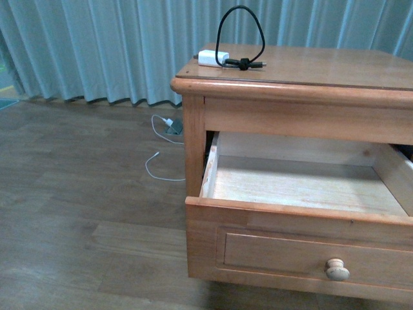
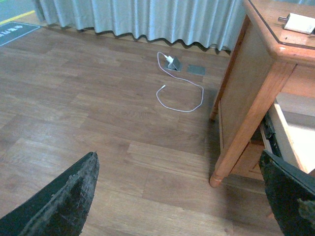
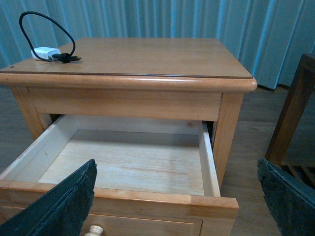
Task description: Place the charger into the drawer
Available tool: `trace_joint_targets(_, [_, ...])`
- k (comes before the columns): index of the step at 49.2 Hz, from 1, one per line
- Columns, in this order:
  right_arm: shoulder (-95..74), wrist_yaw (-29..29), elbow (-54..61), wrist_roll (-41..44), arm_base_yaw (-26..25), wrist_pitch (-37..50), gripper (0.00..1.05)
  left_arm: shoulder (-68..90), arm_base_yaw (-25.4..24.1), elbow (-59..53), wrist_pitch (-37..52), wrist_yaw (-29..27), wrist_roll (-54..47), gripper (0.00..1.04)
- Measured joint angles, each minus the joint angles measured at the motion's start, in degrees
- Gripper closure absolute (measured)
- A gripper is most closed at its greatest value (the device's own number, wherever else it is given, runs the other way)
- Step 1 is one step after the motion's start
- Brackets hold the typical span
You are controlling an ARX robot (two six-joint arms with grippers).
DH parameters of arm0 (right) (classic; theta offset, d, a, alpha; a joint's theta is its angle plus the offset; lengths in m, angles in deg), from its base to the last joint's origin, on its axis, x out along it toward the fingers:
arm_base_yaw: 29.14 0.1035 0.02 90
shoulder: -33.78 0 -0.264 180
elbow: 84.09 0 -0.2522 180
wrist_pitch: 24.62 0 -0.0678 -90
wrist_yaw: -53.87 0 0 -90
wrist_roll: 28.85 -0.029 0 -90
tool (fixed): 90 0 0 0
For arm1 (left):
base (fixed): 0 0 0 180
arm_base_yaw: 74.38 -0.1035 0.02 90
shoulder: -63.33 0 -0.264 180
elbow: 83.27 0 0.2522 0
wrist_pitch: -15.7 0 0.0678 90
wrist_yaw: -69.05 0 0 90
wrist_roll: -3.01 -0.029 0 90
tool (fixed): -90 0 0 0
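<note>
The charger (image 1: 212,58), a small white adapter with a looped black cable, lies on the nightstand top at its front left corner; it also shows in the right wrist view (image 3: 45,52) and partly in the left wrist view (image 2: 300,23). The drawer (image 1: 303,223) is pulled open, pale wood inside, empty, with a round pale knob (image 1: 337,269); the right wrist view shows its inside (image 3: 128,162). My left gripper (image 2: 182,196) is open above the floor left of the nightstand. My right gripper (image 3: 177,196) is open in front of the drawer's front edge. Neither arm shows in the front view.
A white-cabled charger (image 2: 170,61) with a thin white cord lies on the wooden floor by the curtain, also in the front view (image 1: 169,123). A grey floor plate (image 2: 195,70) lies beside it. A dark wooden piece of furniture (image 3: 295,113) stands right of the nightstand.
</note>
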Motion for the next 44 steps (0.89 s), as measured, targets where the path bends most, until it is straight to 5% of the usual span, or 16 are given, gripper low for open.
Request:
trace_joint_targets(16, [0.0, 0.0, 0.0, 0.0, 0.0, 0.0, 0.08, 46.5, 5.9, 36.5, 9.5, 0.2, -3.7, 0.06])
trace_joint_targets(44, [0.0, 0.0, 0.0, 0.0, 0.0, 0.0, 0.08, 85.2, 14.0, 85.0, 1.1, -1.8, -5.6, 0.06])
